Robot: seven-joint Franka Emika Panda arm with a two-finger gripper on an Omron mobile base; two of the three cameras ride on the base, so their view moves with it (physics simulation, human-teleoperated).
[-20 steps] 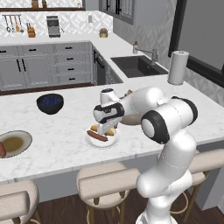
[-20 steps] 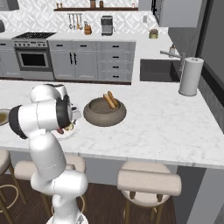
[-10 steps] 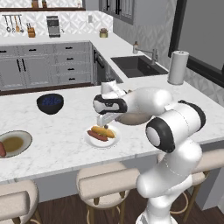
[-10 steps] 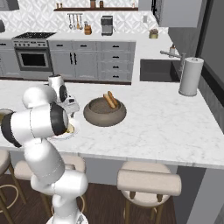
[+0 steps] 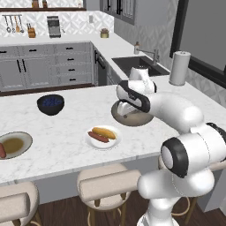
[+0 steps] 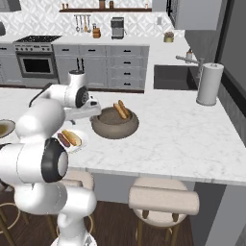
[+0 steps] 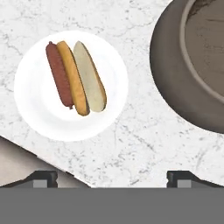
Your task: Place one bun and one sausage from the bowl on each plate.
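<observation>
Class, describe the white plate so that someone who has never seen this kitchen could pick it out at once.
Start at the marble island counter facing the bar stools. Near its front edge, beside the wide brown-tan bowl, sits the white plate. Unlike the grey-rimmed plate further along, which has an olive-brown centre, this one is plain white and carries a bun and a sausage lying side by side.

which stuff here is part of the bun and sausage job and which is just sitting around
Job: brown bowl holding a bun; white plate with bun and sausage; grey-rimmed plate with a sausage.

Lying about: dark blue bowl, paper towel roll.
</observation>
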